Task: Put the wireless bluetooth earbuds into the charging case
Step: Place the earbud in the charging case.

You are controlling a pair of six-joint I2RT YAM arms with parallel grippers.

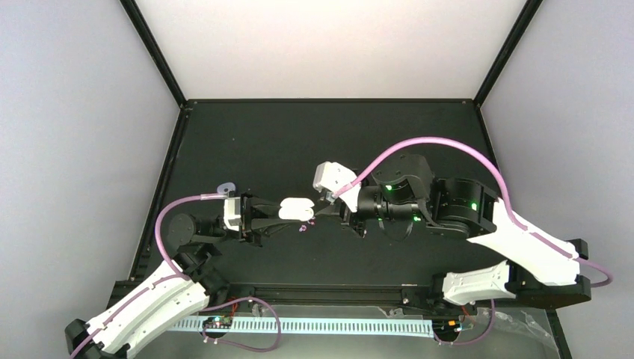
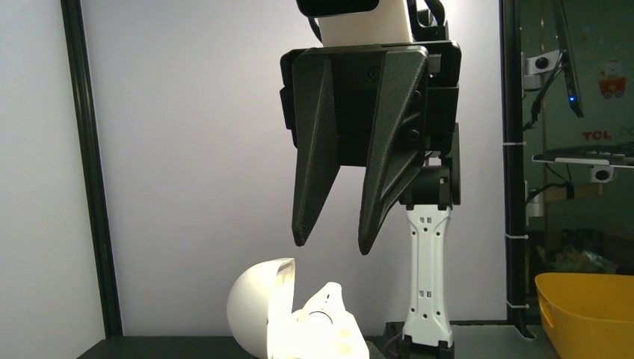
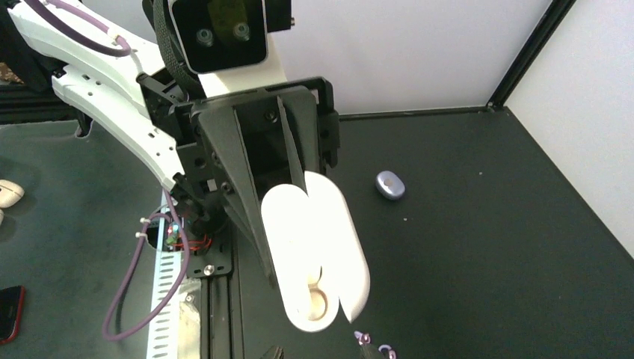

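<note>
Left gripper point(image 1: 280, 212) is pinching the charging case point(image 3: 288, 239) by its sides, fingers pressed onto it. Case is held up off the bench point(image 3: 486, 224), over the middle and slightly toward the left edge. It is hinged open, lid point(image 2: 254, 307) swung up. Right gripper point(image 2: 331, 245) hangs right above the open case, tips pointing down at it. Its fingers are spread with a clear gap and nothing visible between them. No contact with the case as far as the left wrist view shows.

Earbuds: one white bud point(image 2: 323, 301) sits in the case base. It looks proud of its well, not fully down, but glare washes out the interior so this is a guess. Second bud: can't locate it for sure. A small lavender-grey oval point(image 3: 390, 185) lies on the bench near the left edge, beyond the left gripper. Can't tell whether it is a bud.

Step in hand, as judged: insertion of the first bud, which is at its well with the right gripper free above it.

Next move likely calls for a short, centred downward nudge on that bud to seat it, with the left grip holding the case level. After that, go for the second bud. The tips are large against the bud and the case is gripped only by its sides. An off-centre push could tilt the case or knock the lid.
</note>
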